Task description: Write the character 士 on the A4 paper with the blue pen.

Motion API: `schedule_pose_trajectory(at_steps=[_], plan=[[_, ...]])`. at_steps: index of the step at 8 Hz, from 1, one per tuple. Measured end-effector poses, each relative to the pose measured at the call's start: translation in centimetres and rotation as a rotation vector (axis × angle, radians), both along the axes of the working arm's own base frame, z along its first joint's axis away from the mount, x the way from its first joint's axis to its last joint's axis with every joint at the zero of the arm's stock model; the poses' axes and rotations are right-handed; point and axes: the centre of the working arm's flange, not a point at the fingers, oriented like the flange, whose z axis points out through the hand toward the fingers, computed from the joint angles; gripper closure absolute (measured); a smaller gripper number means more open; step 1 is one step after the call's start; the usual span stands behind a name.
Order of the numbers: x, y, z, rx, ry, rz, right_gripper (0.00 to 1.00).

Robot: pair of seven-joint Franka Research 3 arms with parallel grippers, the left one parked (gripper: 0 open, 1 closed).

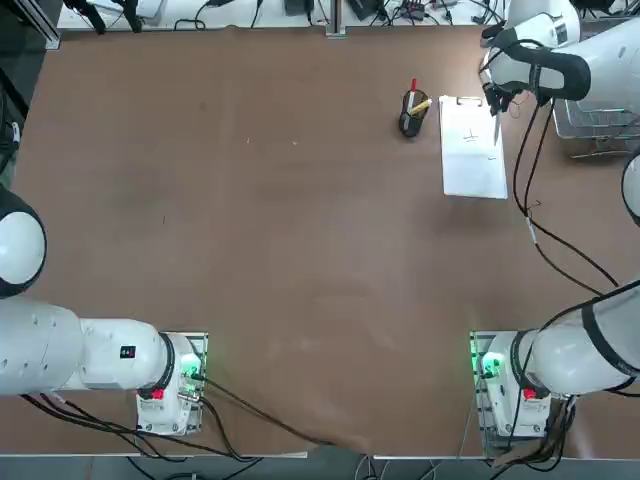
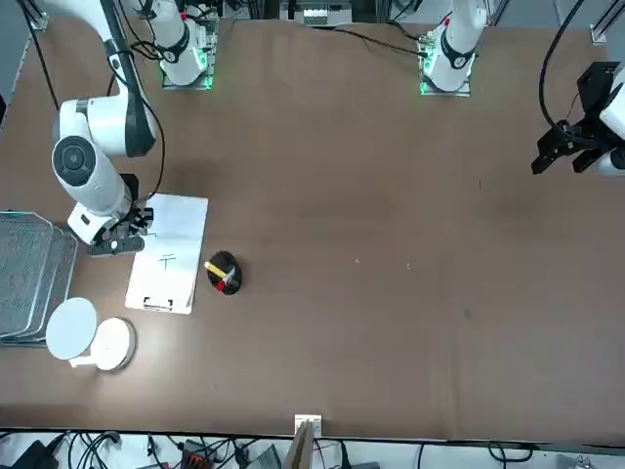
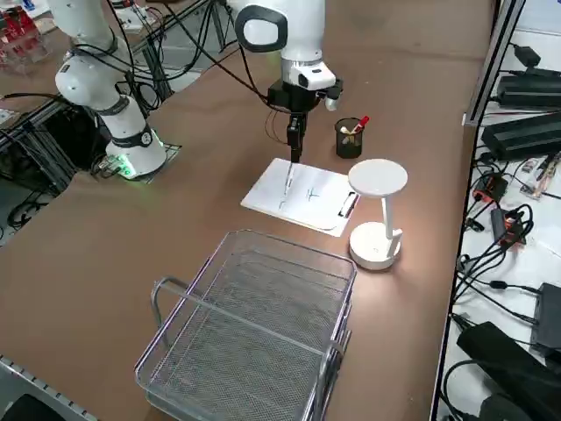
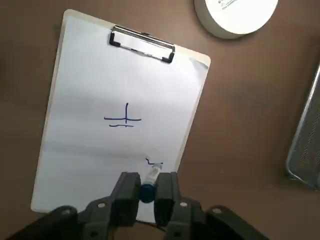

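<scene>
Two fingers of my right gripper [image 4: 148, 192] are pinching the blue pen [image 4: 150, 181] between them, pressed tight on its barrel, with the bluish end sitting right at the fingers and the pale tip pointing away toward the sheet. In the wrist view I am seeing the tip close to a small squiggle of ink near one long edge of the A4 paper [image 4: 100, 100]; whether it is touching I cannot tell.

Going left to right in the top view: I am finding the dark pen cup [image 1: 411, 118] with a red pen and a yellow pen in it at upper centre-right, then just beside it the A4 paper on its clipboard [image 1: 472, 170], clip at the upper short edge, and over the paper's right edge my gripper is hanging with the pen pointing down. Right of that I am seeing a wire basket [image 1: 598, 130] at the frame's right edge.

In the right side view the gripper [image 3: 294, 140] is pointing straight down above the middle of the frame, the pen's tip sitting at or just above the sheet. Drawn marks, a vertical stroke crossed by a horizontal one with a shorter line under it, are showing in the paper's centre. A white round lamp [image 3: 377, 180] is standing just right of the clipboard's clip end.
</scene>
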Motion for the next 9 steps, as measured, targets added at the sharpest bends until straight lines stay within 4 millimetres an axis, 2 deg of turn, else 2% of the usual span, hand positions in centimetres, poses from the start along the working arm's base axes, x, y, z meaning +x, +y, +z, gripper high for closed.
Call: schedule_pose_trajectory(at_steps=[2,5,9], plan=[[0.3,-0.3,-0.3,0.003,-0.013,0.008,0.8],[0.8,-0.7,-1.9,0.006,-0.023,0.018,0.8],[1.2,-2.3,-2.9,0.001,-0.021,0.037,0.8]])
